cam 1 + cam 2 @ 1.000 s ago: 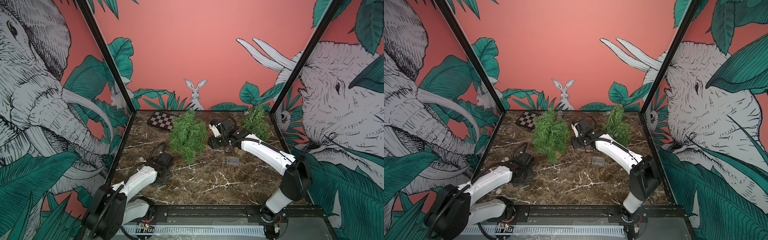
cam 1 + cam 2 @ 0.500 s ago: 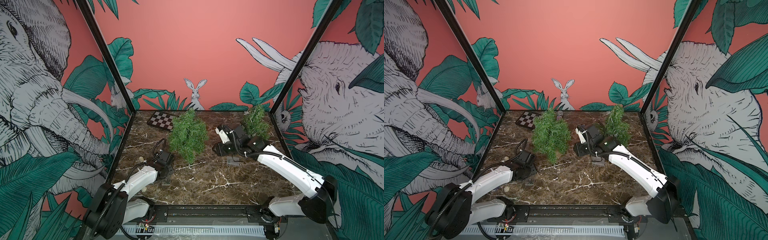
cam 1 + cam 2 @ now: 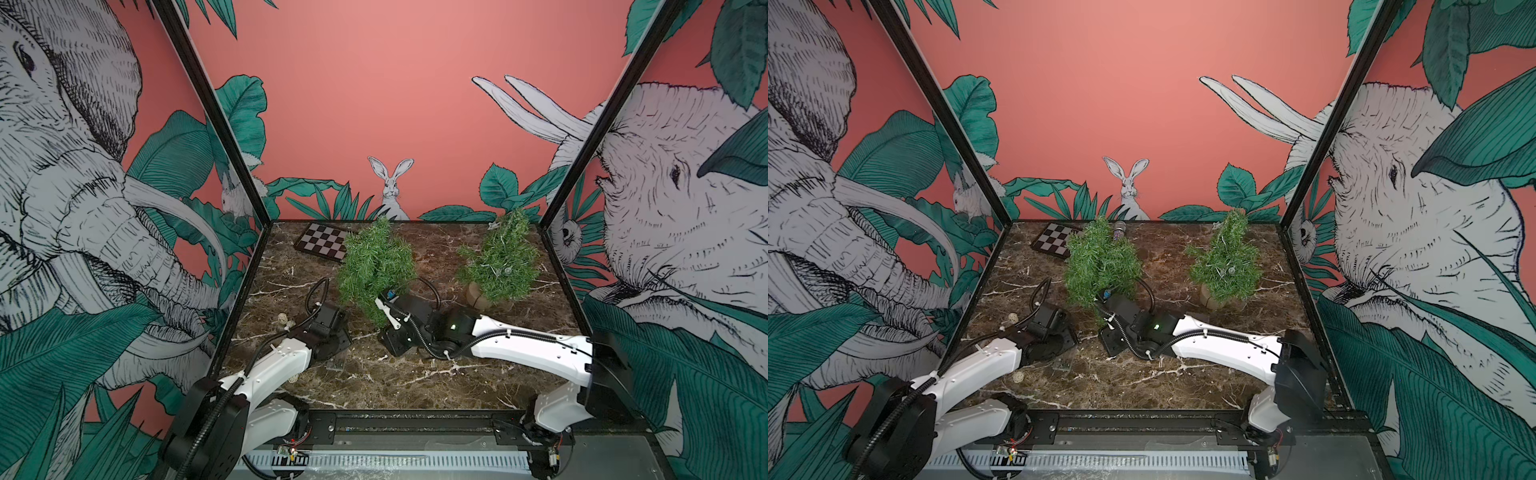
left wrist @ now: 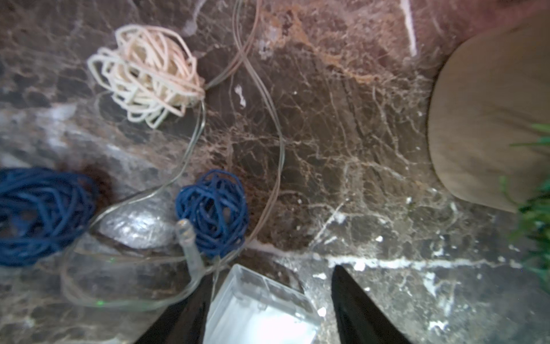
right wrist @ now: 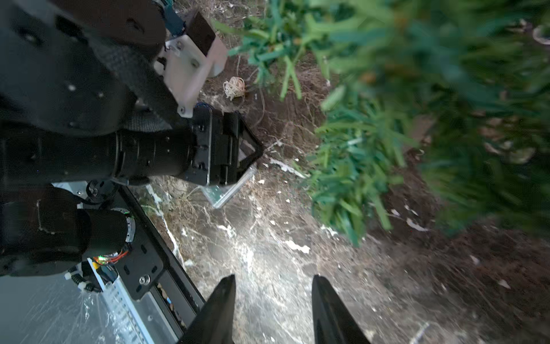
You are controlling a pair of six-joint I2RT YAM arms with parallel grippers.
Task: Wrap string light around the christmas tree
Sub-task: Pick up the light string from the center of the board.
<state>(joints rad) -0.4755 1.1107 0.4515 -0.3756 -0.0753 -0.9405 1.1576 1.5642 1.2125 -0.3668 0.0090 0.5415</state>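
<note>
The left pincer hung low over the front-left part of the table, jaws open astride the clear battery box of the string light. One finger lay against the box's side and the other stood just clear of it, so the box looked framed rather than clamped. From the box the thin clear wire ran out ahead of the pincer in loose loops towards the table's left edge. Strung along it were a cream woven ball, a blue ball just beside a small bulb, and a second blue ball.

The christmas tree stood near the table's middle, and its wooden base lay off to the side of the wire, well apart from the balls. The left arm was plainly nearer the box. The right pincer was open and empty, close under the tree's lower front branches, so it was nearer the tree.

I judged that the slack loops could snag on those branches or on the right arm. A second tree near the back-right corner and a chequered board at the back-left stood out of the way
</note>
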